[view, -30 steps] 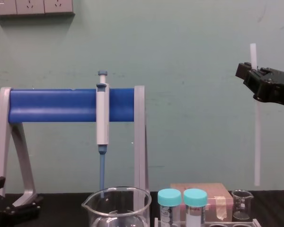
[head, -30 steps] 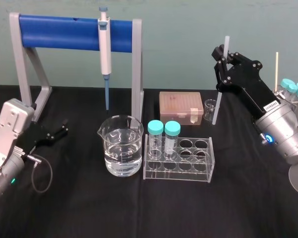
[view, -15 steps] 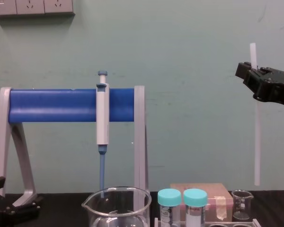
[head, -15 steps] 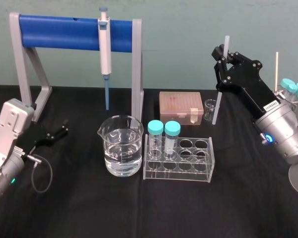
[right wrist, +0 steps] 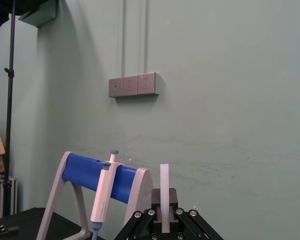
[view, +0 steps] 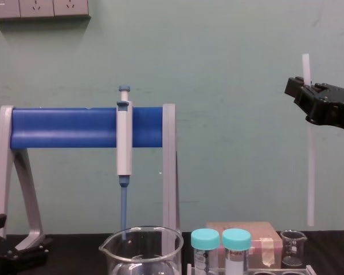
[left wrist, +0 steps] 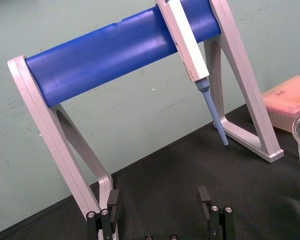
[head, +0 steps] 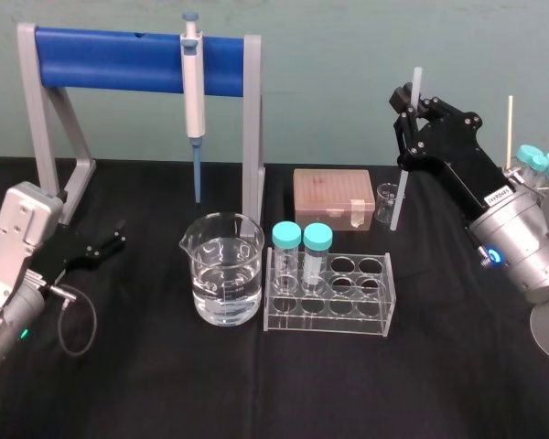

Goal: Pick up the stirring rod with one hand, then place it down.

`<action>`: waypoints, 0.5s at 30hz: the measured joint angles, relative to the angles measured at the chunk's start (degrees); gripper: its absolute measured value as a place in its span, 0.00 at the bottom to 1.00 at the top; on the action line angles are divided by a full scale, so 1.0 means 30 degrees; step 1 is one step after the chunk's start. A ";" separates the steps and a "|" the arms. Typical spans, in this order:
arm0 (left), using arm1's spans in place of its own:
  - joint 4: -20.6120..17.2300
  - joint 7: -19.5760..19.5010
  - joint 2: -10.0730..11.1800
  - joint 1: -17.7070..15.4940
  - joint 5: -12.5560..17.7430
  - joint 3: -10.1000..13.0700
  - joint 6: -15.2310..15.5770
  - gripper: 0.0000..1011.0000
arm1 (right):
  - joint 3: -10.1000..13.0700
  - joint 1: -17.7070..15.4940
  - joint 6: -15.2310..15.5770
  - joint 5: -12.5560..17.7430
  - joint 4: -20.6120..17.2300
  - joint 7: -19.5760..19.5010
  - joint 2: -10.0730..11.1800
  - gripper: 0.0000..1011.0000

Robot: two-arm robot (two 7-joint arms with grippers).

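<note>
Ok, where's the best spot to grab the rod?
Hold the rod near its top end, from the side, as the right gripper does: it is thin, straight and upright, so flat jaws close squarely across it. The left gripper rests open, low on the left.

The right arm slants upward at the right side, silver wrist low and black right gripper point(head: 410, 99) raised high, pinching the upright stirring rod point(head: 395, 203), while the left arm lies low at the left, left gripper point(head: 117, 236) spread apart.
</note>
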 joint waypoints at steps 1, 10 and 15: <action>0.0000 0.0000 0.0000 0.0000 0.0000 0.0000 0.0001 0.99 | -0.0001 0.0003 -0.0006 -0.0005 0.0007 0.0001 -0.0004 0.07; 0.0001 0.0000 0.0000 -0.0001 0.0000 0.0000 0.0000 0.99 | -0.0032 0.0092 -0.0022 -0.0040 0.0073 0.0004 -0.0050 0.07; 0.0000 0.0001 0.0000 0.0000 0.0000 0.0000 0.0000 0.99 | -0.0054 0.0101 -0.0023 -0.0063 0.0096 0.0005 -0.0064 0.07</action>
